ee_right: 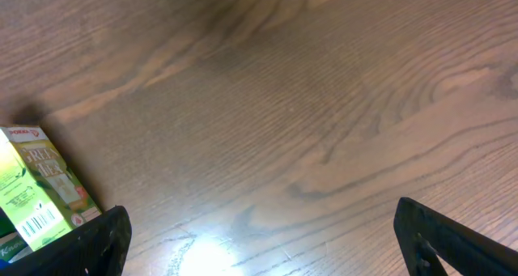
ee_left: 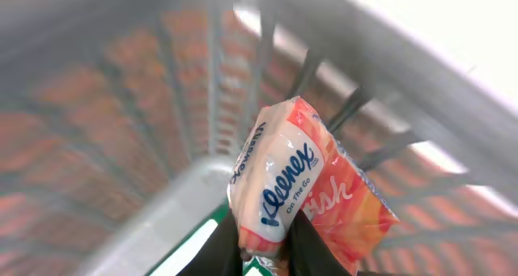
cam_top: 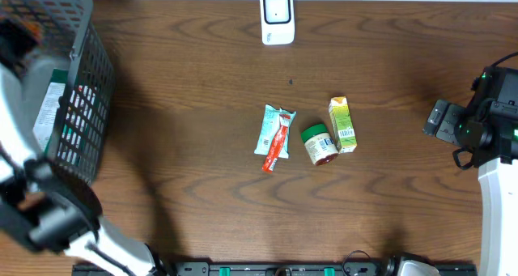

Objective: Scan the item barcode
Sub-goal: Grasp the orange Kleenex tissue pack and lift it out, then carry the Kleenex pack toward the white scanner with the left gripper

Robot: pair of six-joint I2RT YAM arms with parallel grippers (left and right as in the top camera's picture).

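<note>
The tissue pack (ee_left: 275, 179), white with blue Kleenex lettering, stands at the lower centre of the left wrist view. Its bottom end is pinched in the left gripper (ee_left: 263, 248), and the two dark fingers (ee_left: 217, 256) press close on either side of it. The lettered face and an orange-red side show; the lower edge is cut off by the frame and the fingers. On the right is that orange-red side (ee_left: 350, 205), whose print is half covered and reads only "ish". Around the pack runs the grey mesh of the basket (ee_left: 162, 219), badly blurred.

From overhead the basket (cam_top: 81, 90) fills the upper left corner. The pack and the gripper cannot be made out there, as that corner is smeared and partly out of frame.

The scanner (cam_top: 277, 17) sits at the top centre of the table (cam_top: 194, 74), well apart from the basket. At mid frame lie a teal packet (cam_top: 271, 129) with a red stick (cam_top: 278, 146) over it, a green-lidded jar (cam_top: 318, 144), and a green carton (cam_top: 342, 124) touching the jar.

The right gripper (ee_right: 261, 215) hangs with its jaws spread wide over bare wood, only its fingertips in frame. The carton is cut off at the lower left of the right wrist view.
</note>
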